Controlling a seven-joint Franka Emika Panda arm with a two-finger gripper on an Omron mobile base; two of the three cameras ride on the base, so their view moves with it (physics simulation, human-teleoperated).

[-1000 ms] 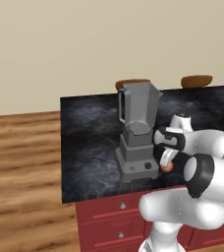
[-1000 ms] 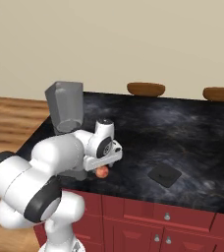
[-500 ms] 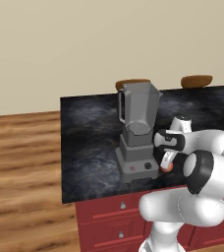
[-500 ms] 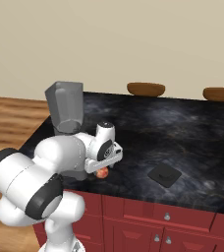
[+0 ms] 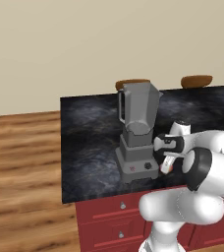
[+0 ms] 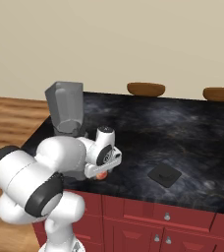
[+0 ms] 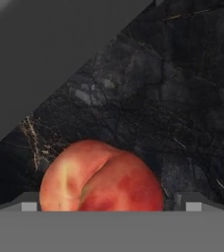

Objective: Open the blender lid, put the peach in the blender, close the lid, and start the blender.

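Between the open jaws, the peach (image 7: 101, 177) is yet to be gripped for lifting to the blender (image 5: 137, 134), its lid (image 6: 164, 174) lying well aside.

Dark marble counter (image 6: 182, 133) atop red drawers (image 6: 148, 221); two brown stools (image 6: 146, 89) behind; wood floor (image 5: 20, 167); beige wall (image 5: 84, 44).

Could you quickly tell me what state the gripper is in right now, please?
Gripper: around the peach, one fingertip on either side of it, beside the blender base; it is not yet clamped on it.
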